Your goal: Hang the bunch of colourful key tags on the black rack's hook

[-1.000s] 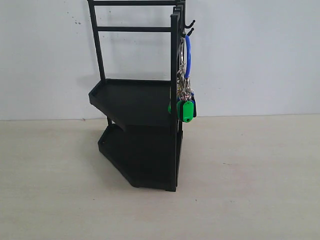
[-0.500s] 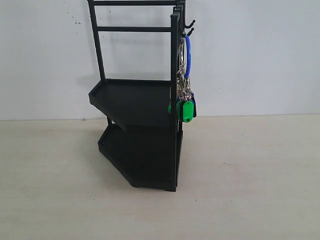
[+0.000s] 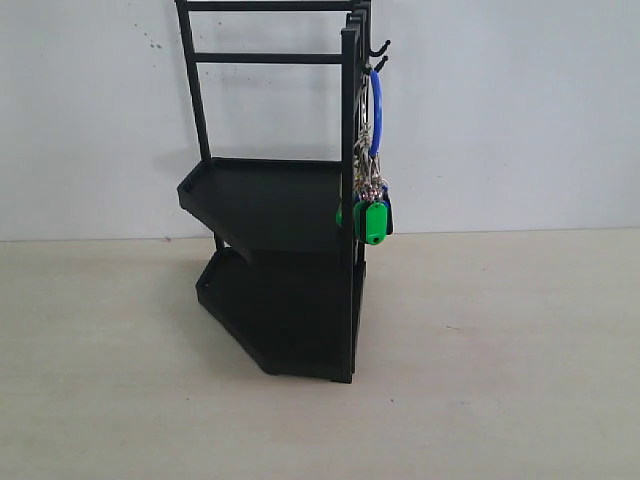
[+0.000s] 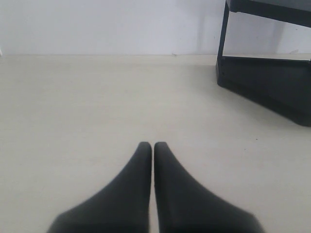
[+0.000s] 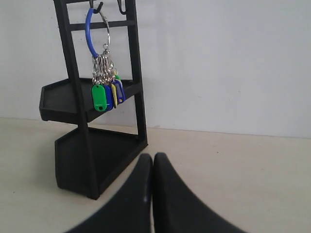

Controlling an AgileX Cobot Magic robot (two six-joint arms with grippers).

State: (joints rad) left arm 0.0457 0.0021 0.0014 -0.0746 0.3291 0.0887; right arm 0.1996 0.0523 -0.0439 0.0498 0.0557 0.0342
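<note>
The colourful key tag bunch [image 3: 372, 205] hangs from a hook [image 3: 378, 48] at the top right of the black rack [image 3: 280, 230]. Its blue-sheathed ring [image 5: 90, 29] loops over the hook, and green, blue and yellow tags [image 5: 107, 96] dangle beside the upper tray. No gripper shows in the exterior view. My left gripper [image 4: 153, 145] is shut and empty over the bare table, far from the rack's base [image 4: 272, 90]. My right gripper [image 5: 153, 156] is also shut and empty, high in front of the rack and well apart from the bunch.
The rack stands on a pale tabletop [image 3: 500, 350] against a white wall [image 3: 520, 110]. A second hook [image 5: 122, 7] sits beside the one that carries the ring. Both trays hold nothing.
</note>
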